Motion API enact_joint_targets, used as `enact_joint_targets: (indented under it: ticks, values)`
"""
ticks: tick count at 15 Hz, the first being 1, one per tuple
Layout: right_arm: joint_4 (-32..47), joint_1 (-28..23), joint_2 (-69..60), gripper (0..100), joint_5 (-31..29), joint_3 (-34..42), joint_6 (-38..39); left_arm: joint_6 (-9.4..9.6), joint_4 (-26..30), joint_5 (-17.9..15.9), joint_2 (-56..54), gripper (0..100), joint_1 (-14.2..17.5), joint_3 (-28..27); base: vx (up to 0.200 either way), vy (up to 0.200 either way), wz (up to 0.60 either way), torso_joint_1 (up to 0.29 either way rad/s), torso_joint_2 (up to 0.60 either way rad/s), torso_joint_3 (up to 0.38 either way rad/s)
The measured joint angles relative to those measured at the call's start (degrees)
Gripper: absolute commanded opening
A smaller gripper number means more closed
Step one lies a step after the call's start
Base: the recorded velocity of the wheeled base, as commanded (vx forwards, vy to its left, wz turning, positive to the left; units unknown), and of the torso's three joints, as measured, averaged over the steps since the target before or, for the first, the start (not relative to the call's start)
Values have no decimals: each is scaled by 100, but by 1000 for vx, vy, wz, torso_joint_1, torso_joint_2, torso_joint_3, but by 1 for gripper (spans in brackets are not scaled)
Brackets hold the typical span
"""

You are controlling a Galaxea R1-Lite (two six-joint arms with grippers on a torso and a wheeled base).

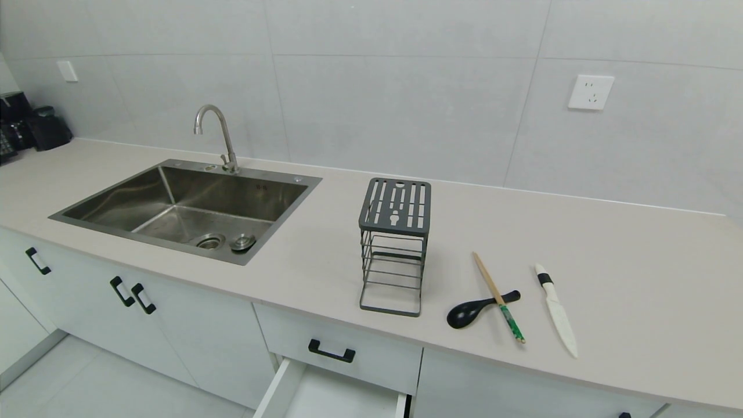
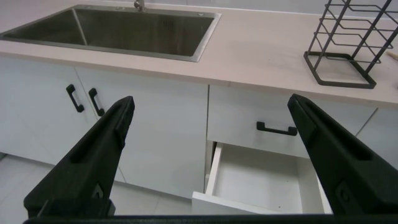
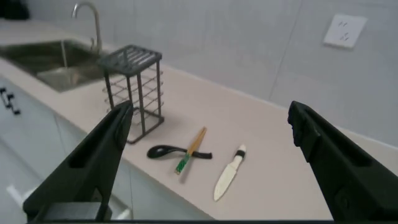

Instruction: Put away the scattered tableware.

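Note:
A black spoon (image 1: 473,310) (image 3: 168,151) lies on the counter right of a dark wire rack (image 1: 395,244) (image 3: 132,90) (image 2: 348,43). A wooden chopstick with a green tip (image 1: 499,297) (image 3: 191,149) lies across the spoon's handle. Further right lies a white knife with a black band (image 1: 556,309) (image 3: 228,175). My right gripper (image 3: 211,162) is open, held off in front of the counter, facing these items. My left gripper (image 2: 211,158) is open, low in front of the cabinets, above an open drawer (image 2: 261,186) (image 1: 325,395).
A steel sink (image 1: 186,209) (image 2: 118,31) with a faucet (image 1: 217,136) (image 3: 90,22) is set in the counter on the left. Black appliances (image 1: 26,128) stand at the far left. A wall socket (image 1: 590,92) (image 3: 343,31) sits above the counter. Cabinet handles (image 2: 84,99) are below the sink.

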Motion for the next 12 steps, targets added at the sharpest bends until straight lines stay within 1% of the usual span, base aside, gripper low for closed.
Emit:
enact_joint_targets:
  ticks: [3,5,6,10,12]
  values:
    - [57,166,1609,100,301,-330,-672,0,0,-5,0,100,0,0,0,0,0,0,0,0]
    - [78,323,2616,100,395,-449,-1232,0,0,-2,0,100,0,0,0,0,0,0,0,0]
    - [82,382,2960,100,394,-477,-1373,0,0,-2,0,100,0,0,0,0,0,0,0,0]
    - [-56,588,4039,100,375,-642,-1441,0,0,-2,0,100,0,0,0,0,0,0,0,0]
    - [-78,886,4383,100,380,-783,-1404,0,0,-2,0,100,2,0,0,0,0,0,0,0]
